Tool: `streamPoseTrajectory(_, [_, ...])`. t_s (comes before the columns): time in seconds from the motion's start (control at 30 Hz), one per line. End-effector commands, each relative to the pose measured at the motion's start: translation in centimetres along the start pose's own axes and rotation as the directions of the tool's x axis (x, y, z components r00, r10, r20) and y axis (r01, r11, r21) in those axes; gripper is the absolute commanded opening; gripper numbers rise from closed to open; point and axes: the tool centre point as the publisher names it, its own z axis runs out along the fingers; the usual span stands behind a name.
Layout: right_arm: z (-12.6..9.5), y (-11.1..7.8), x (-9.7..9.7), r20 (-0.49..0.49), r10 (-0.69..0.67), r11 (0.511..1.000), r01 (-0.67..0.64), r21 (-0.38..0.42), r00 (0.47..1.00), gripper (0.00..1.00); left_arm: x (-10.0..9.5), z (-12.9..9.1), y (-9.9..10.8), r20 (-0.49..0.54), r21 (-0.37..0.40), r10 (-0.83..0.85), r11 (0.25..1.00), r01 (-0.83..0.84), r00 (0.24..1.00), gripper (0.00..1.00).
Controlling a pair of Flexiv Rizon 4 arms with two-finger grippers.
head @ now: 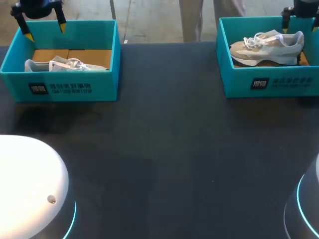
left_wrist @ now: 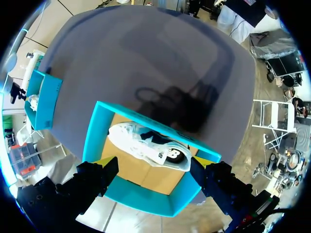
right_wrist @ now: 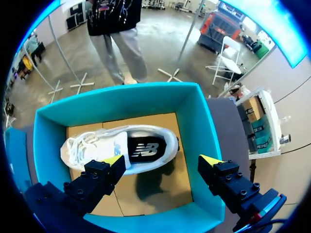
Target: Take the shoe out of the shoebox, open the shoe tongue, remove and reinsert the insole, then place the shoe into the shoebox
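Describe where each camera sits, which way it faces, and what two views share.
Head view: fixed above and behind the robot, looking down on the table; the left gripper and right gripper show at its far corners.
Left wrist view: on the left wrist, looking down past the open left gripper into the left shoebox.
Right wrist view: on the right wrist, looking down past the open right gripper into the right shoebox.
Shared: head and right wrist views both show the right shoe.

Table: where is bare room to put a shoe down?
The table is bare between the left shoebox and the right shoebox, and in front of both. Inside them the white shoe and the beige shoe crowd the floor.
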Motion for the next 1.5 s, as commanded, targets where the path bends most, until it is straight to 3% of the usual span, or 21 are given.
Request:
streamPoseTrajectory(0.03, [1.0, 1.1, -0.5, 0.000, 0.012, 0.994, -0.012, 0.111, 1.000, 1.00, 0.0, 0.0, 0.0, -0.002, -0.001, 0.000, 1.000, 0.000, 1.000, 1.00])
streamPoseTrajectory(0.33, [3.3, 1.1, -0.6, 0.013, 0.011, 0.984, -0.013, 0.175, 1.000, 0.98, 0.0, 0.0, 0.0, -0.002, -0.001, 0.000, 1.000, 0.000, 1.000, 1.00])
streamPoseTrajectory(0.53, [4.5, 1.3, -0.8, 0.016, 0.040, 0.979, -0.042, 0.201, 0.999, 0.80, 0.0, 0.0, 0.0, -0.002, -0.001, 0.000, 1.000, 0.000, 1.000, 1.00])
streamPoseTrajectory(0.9, [6.7, 1.2, -1.1, 0.008, 0.076, 0.970, -0.076, 0.231, 0.997, 0.69, 0.0, 0.0, 0.0, -0.002, -0.001, 0.000, 1.000, 0.000, 1.000, 1.00])
streamPoseTrajectory(1.07, [7.4, 1.2, -1.1, 0.007, 0.086, 0.967, -0.086, 0.239, 0.996, 0.72, 0.0, 0.0, 0.0, -0.002, -0.001, 0.000, 1.000, 0.000, 1.000, 1.00])
streamPoseTrajectory(1.2, [7.9, 1.0, -1.1, 0.007, 0.096, 0.964, -0.095, 0.248, 0.995, 0.65, 0.0, 0.0, 0.0, -0.002, -0.001, 0.000, 1.000, 0.000, 1.000, 1.00])
streamPoseTrajectory(1.5, [9.6, 0.1, -1.1, 0.013, 0.102, 0.958, -0.102, 0.268, 0.995, 0.64, 0.0, 0.0, 0.0, -0.002, -0.001, 0.000, 1.000, 0.000, 1.000, 1.00])
